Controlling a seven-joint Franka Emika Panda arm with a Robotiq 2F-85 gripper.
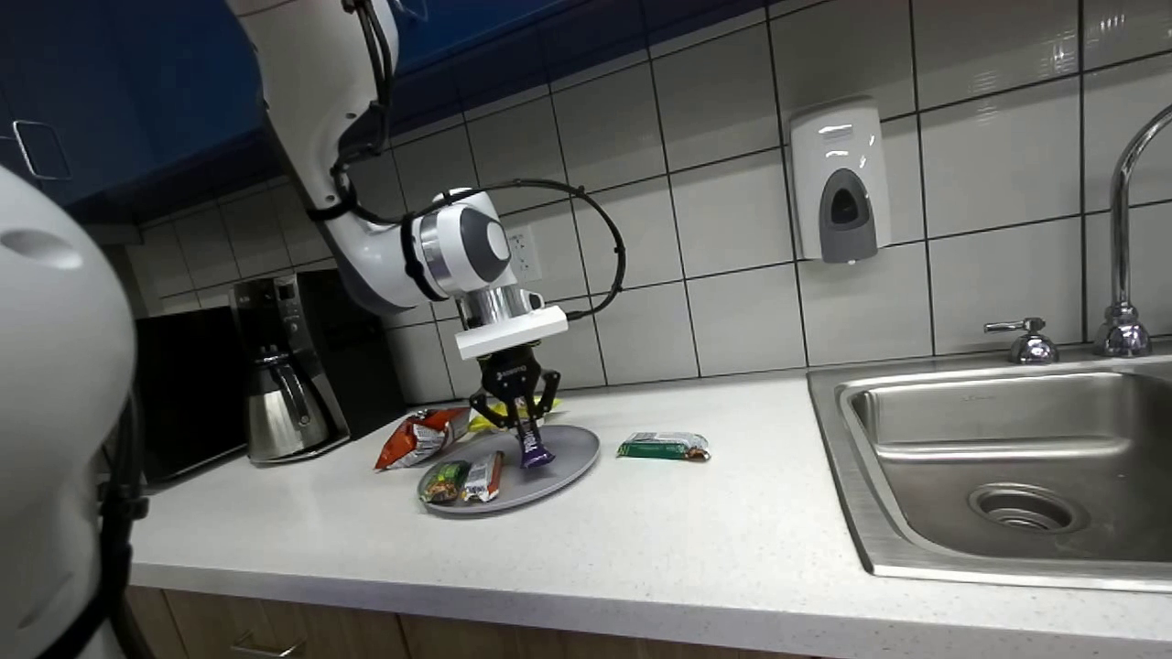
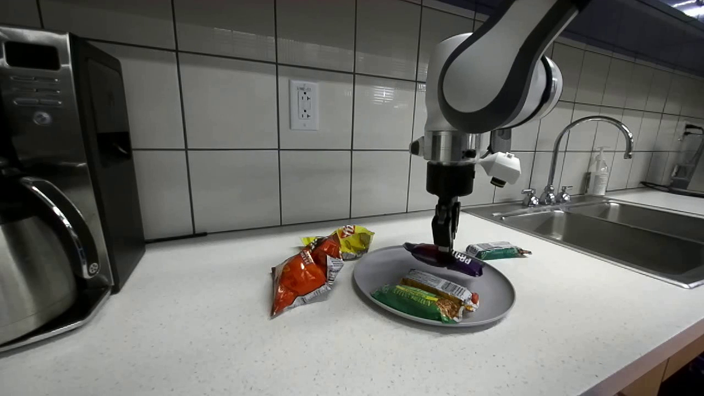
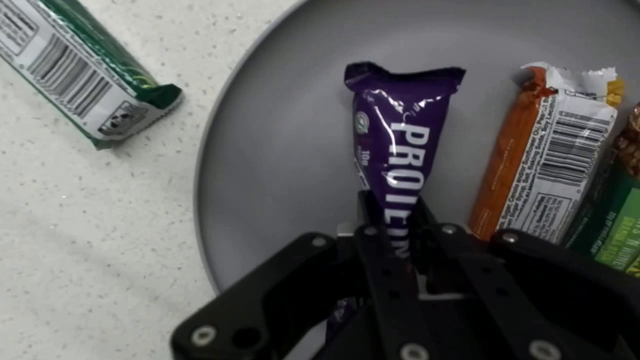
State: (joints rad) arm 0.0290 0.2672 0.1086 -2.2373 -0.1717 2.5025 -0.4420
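Observation:
In the wrist view my gripper (image 3: 392, 215) is shut on a purple wrapped bar (image 3: 407, 120), pinching it across its middle; the bar's back part is largely hidden by the fingers. In both exterior views the purple bar (image 2: 467, 264) is over the grey plate (image 2: 379, 267), with my gripper (image 2: 444, 247) upright above. Whether the bar touches the plate I cannot tell. Beside it on the plate lie an orange-and-white bar (image 3: 560, 150) and a green granola bar (image 2: 410, 302), side by side. Another green-and-white bar (image 3: 75, 70) lies on the counter, off the plate.
An orange chip bag (image 2: 305, 272) and a yellow bag (image 2: 356, 242) lie by the plate, near the tiled wall. A coffee maker (image 1: 316, 352) stands at one end of the counter. At the other is a steel sink (image 1: 851, 499) with a tap (image 1: 1122, 320).

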